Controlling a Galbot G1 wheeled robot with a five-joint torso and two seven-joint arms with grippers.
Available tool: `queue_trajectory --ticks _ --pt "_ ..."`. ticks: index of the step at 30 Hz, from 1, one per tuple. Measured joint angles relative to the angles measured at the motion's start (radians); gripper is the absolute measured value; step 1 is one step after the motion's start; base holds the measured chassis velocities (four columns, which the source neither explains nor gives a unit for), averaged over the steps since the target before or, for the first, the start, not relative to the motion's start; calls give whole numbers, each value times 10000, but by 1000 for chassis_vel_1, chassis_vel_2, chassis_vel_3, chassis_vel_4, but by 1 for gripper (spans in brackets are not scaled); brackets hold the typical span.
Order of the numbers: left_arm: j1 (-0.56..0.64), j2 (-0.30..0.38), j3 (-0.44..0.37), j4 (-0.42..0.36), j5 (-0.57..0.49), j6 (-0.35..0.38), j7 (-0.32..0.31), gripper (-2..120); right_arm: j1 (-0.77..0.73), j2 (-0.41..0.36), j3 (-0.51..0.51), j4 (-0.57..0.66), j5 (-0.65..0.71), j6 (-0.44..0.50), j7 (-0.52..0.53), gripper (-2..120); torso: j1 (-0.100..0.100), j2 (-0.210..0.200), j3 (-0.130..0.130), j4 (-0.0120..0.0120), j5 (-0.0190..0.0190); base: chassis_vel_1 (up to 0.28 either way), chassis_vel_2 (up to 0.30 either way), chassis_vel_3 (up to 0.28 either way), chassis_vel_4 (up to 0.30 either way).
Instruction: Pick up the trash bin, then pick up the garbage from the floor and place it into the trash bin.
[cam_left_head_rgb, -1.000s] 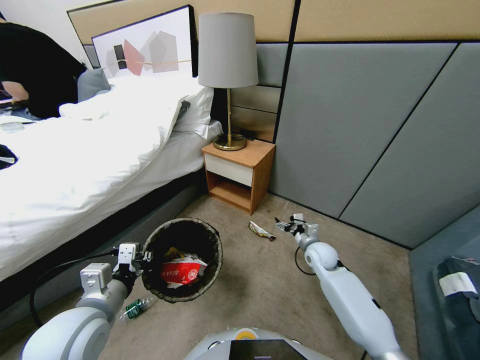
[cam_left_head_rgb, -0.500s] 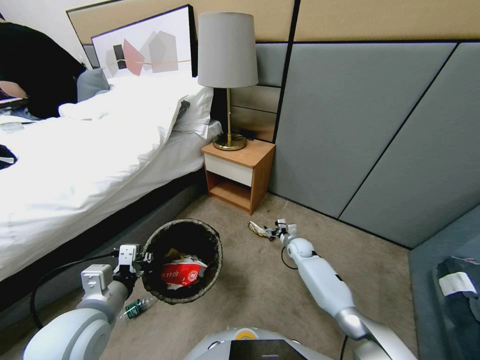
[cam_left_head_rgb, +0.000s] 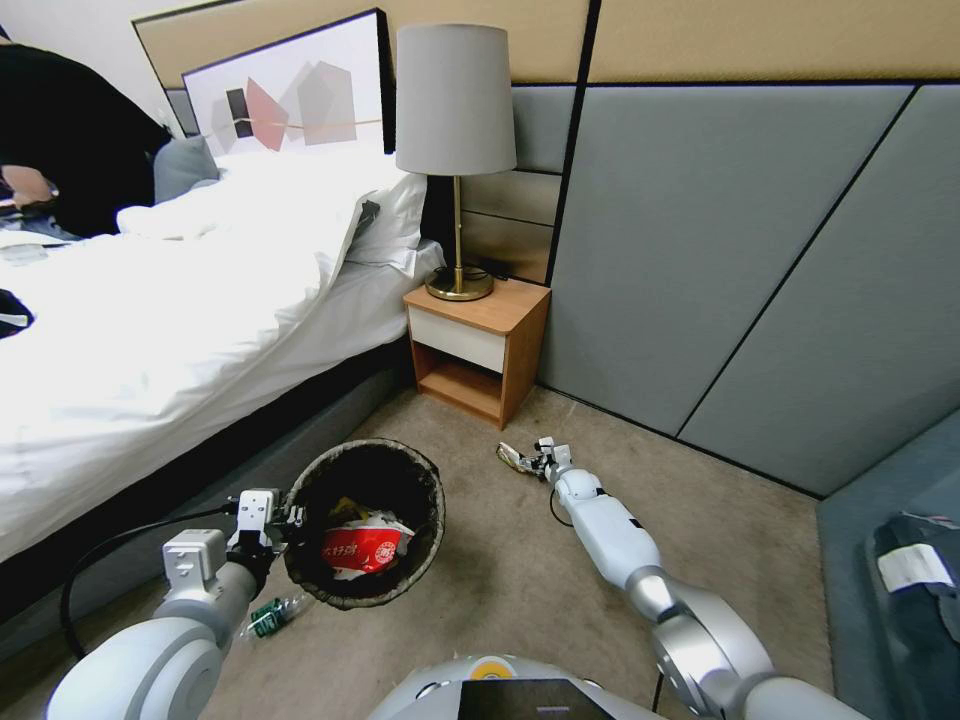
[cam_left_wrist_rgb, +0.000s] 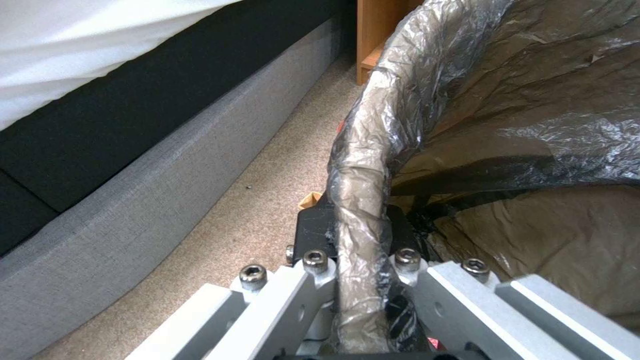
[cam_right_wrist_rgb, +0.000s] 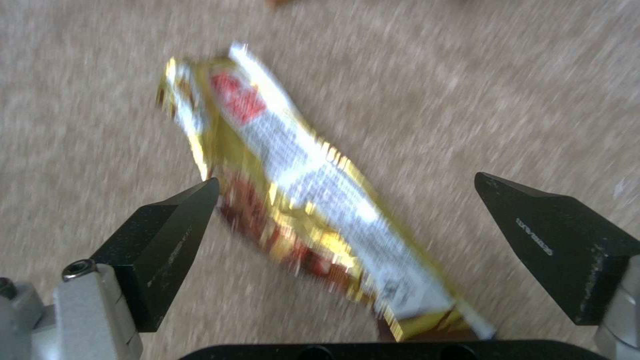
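The trash bin (cam_left_head_rgb: 437, 500), lined with a dark bag, hangs at my lower left with my left gripper (cam_left_head_rgb: 283, 521) shut on its near rim. In the left wrist view the bag-wrapped rim (cam_left_wrist_rgb: 360, 190) runs between the fingers of the left gripper (cam_left_wrist_rgb: 357, 240). A red-and-white packet (cam_left_head_rgb: 362, 545) lies inside the bin. A gold, red and white wrapper (cam_left_head_rgb: 512, 457) lies on the floor (cam_left_head_rgb: 520, 590) before the nightstand. My right gripper (cam_left_head_rgb: 537, 461) is stretched out low over it. In the right wrist view the right gripper (cam_right_wrist_rgb: 345, 179) is open, its fingers on either side of the wrapper (cam_right_wrist_rgb: 307, 210). A green bottle (cam_left_head_rgb: 268, 617) lies under the bin.
The bed (cam_left_head_rgb: 150, 340) runs along the left. A wooden nightstand (cam_left_head_rgb: 480, 340) with a lamp (cam_left_head_rgb: 457, 150) stands in the corner against the grey panelled wall (cam_left_head_rgb: 760, 280). A grey seat (cam_left_head_rgb: 890, 580) stands at the right edge. A black cable (cam_left_head_rgb: 553, 510) loops beside the right arm.
My right arm has reached forward and to the left, bringing its open gripper from beside the wrapper to right over it. The left arm and the bin have stayed put.
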Motion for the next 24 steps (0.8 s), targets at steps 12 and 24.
queue_trajectory --ticks 12,24 --pt "-9 20 58 0 85 8 26 1 -100 45 67 -231 236 -458 -555 100 0 0 0 1 1 0 0 0 0" --pt "7 22 83 0 128 11 41 1 -68 -45 140 -362 404 -603 -583 100 -1 0 0 2 2 0 0 0 0"
